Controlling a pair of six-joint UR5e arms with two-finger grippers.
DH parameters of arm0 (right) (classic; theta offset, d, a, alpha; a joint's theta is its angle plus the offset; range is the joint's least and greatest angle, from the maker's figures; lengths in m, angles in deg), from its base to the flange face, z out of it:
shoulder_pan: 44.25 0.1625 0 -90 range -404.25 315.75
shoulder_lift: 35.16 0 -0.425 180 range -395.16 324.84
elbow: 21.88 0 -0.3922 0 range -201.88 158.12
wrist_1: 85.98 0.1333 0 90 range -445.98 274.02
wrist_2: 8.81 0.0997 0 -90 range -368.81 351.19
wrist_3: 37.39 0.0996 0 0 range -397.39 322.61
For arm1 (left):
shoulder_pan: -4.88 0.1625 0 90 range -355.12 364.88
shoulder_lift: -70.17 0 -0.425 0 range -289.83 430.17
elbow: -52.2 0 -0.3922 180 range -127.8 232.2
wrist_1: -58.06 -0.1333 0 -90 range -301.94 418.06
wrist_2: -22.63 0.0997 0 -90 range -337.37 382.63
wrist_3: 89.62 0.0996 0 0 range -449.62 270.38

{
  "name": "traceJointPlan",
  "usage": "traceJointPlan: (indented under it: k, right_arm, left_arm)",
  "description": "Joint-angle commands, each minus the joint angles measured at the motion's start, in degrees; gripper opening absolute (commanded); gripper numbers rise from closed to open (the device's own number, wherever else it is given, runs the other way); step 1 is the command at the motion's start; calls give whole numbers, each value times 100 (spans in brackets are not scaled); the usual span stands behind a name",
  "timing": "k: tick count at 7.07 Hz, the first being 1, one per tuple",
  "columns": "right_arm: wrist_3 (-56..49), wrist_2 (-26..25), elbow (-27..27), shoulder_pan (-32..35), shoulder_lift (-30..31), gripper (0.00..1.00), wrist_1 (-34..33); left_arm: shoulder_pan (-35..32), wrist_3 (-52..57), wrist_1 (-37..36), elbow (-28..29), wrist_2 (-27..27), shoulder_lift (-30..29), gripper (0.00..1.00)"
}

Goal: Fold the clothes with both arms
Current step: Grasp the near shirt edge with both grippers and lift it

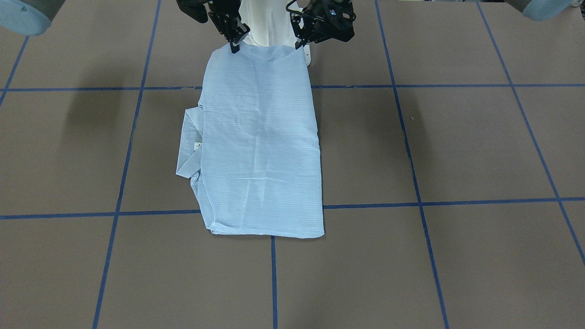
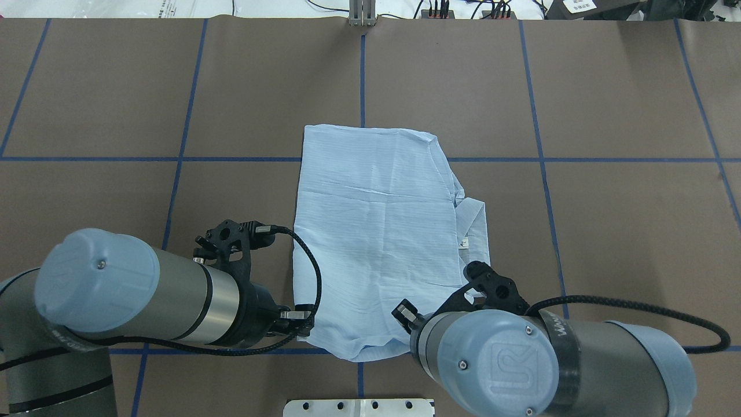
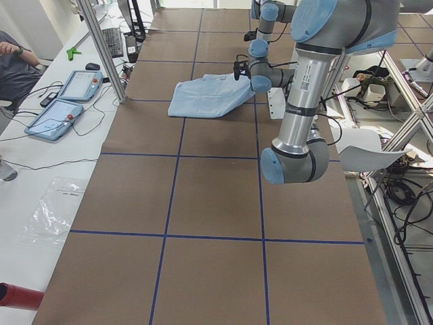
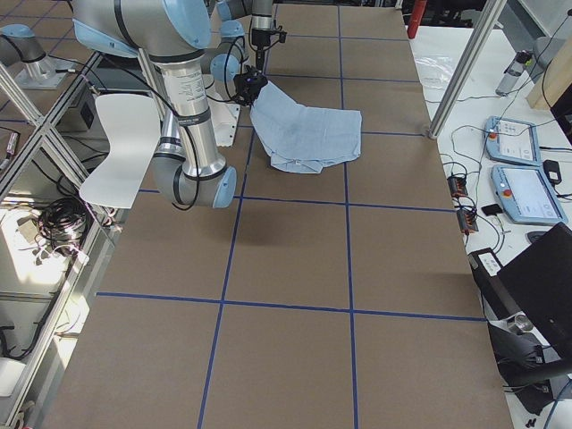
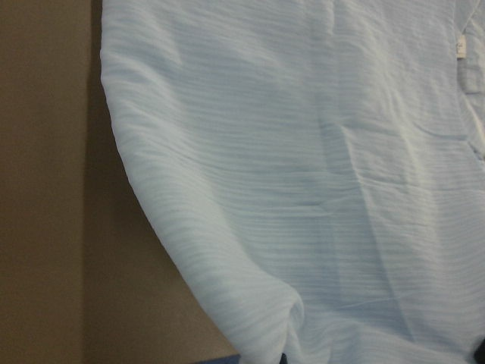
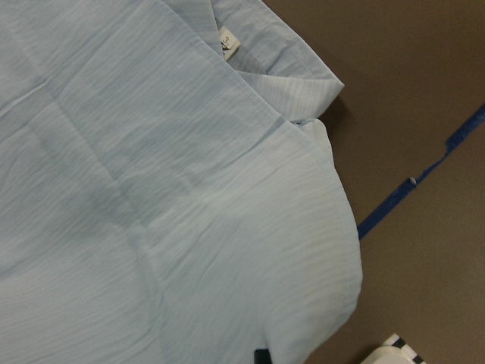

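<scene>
Brown table, blue tape grid, pale shirt

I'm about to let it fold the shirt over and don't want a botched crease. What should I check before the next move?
1. Black left gripper on one near corner of the pale blue striped shirt: ok.
2. Black right gripper on the other near corner: ok.
3. Near edge raised off the brown table: ok.
4. Far edge lying flat: ok.
5. Collar tucked inside the fold: not ok, it pokes out sideways.
6. All layers pinched in the jaws: cannot tell.
</scene>
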Motion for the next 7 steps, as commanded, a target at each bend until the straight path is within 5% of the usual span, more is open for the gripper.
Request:
traceJointPlan:
  k: [1,7]
  right_arm:
    - [-689,-18,-406,572,-23,0,264]
    - [-2305,52,-2801,2252,-1014,0,1424]
  left_arm:
    - [-503,50,-127,433,10,-338,0]
    - [-1832,1139,424,3068,124,-1790,0]
